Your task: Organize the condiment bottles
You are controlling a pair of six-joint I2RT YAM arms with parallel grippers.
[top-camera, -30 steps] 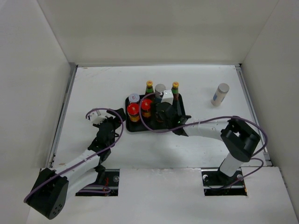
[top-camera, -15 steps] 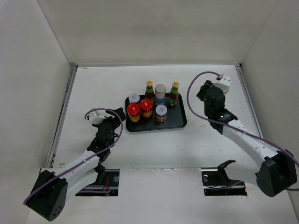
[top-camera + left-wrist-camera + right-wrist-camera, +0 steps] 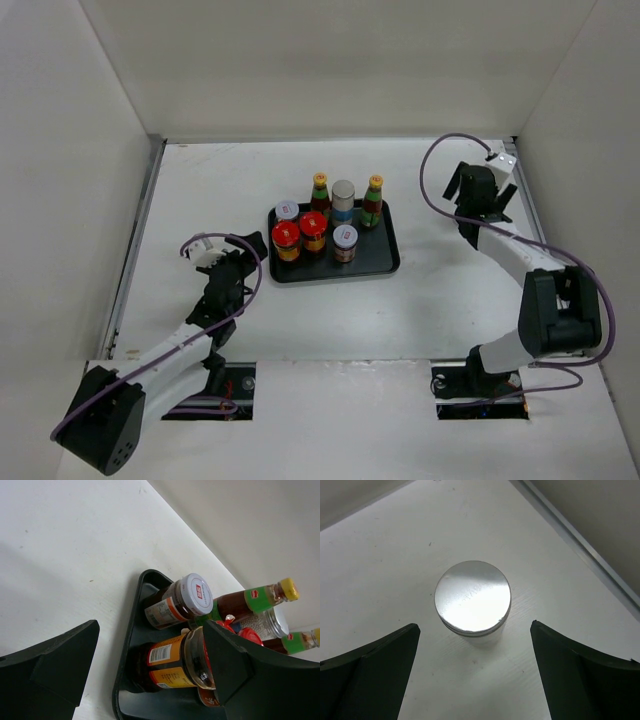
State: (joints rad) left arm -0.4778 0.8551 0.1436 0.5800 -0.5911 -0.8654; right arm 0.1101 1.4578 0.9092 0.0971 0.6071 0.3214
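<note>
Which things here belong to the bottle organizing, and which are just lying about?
Job: sauce bottles, red-lidded jars, white-capped jars, grey-capped jar, silver-capped jar off the tray.
Lying about: nothing; the tray holds the rest.

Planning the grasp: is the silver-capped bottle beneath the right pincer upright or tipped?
Upright: the silver-capped bottle shows its round cap face-on in the right wrist view.
</note>
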